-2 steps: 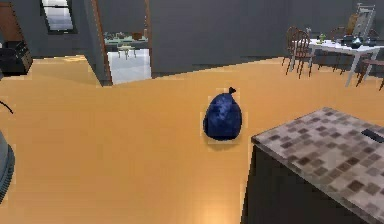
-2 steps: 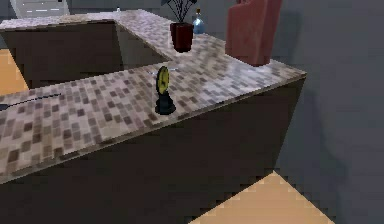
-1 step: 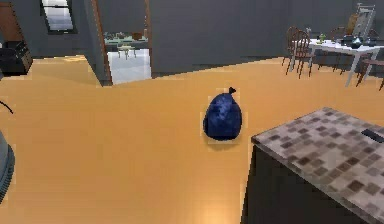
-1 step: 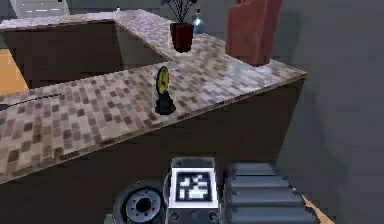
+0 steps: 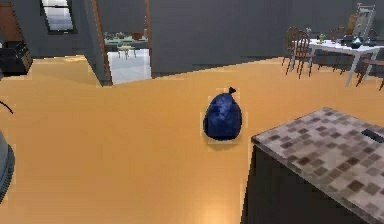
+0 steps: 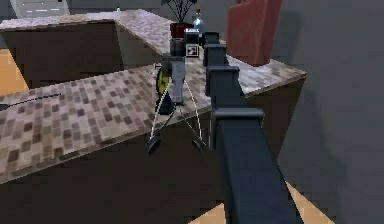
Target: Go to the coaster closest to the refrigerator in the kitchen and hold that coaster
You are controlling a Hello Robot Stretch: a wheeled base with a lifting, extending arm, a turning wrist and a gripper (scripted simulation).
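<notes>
Arm (image 6: 178, 128) out over the tiled kitchen surface (image 6: 70, 110), reaching for the coaster.

A small round dark-and-yellow shape (image 6: 160, 78) shows beside the claw's body. It may be the coaster, but I cannot be sure. The claw is spread. A good grasp likely means centring the claw on that shape, lowering slowly and keeping clear of the red block (image 6: 255, 30) farther out.
</notes>
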